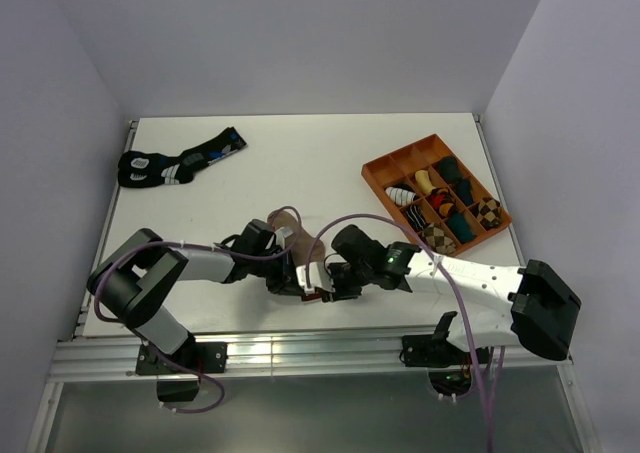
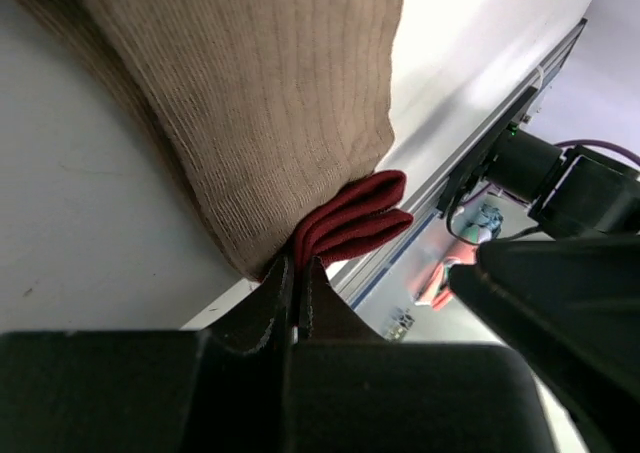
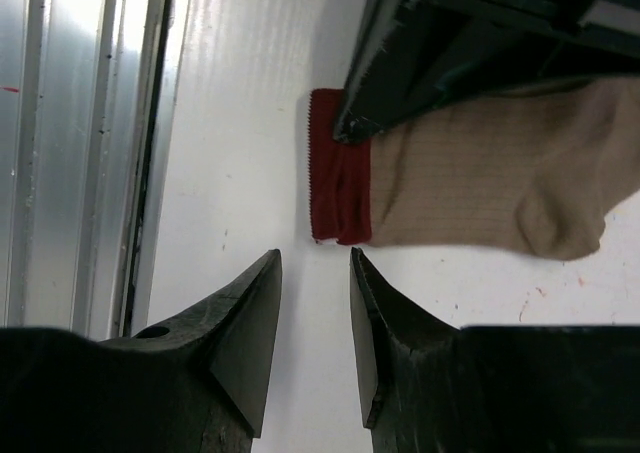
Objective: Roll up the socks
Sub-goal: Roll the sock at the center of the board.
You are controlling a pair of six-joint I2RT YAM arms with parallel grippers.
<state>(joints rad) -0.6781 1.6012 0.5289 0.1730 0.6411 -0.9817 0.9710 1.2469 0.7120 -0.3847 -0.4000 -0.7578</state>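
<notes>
The tan-brown sock (image 1: pixel 288 225) lies near the table's front middle, its maroon cuff (image 1: pixel 314 295) toward the front edge. My left gripper (image 1: pixel 296 281) is shut on the cuff end; in the left wrist view the jaws (image 2: pixel 297 270) pinch the cloth where the folded maroon cuff (image 2: pixel 355 218) meets the tan cloth (image 2: pixel 250 103). My right gripper (image 1: pixel 336 287) is open and empty; in the right wrist view it (image 3: pixel 315 261) sits just short of the cuff (image 3: pixel 337 183), not touching it, with the left gripper's finger (image 3: pixel 400 63) above. The white striped sock is in the orange tray.
A pair of black socks with blue and white marks (image 1: pixel 178 163) lies at the back left. An orange tray (image 1: pixel 377 171) with several rolled bundles stands at the right. The table's metal front rail (image 3: pixel 90 153) is close in front of the cuff.
</notes>
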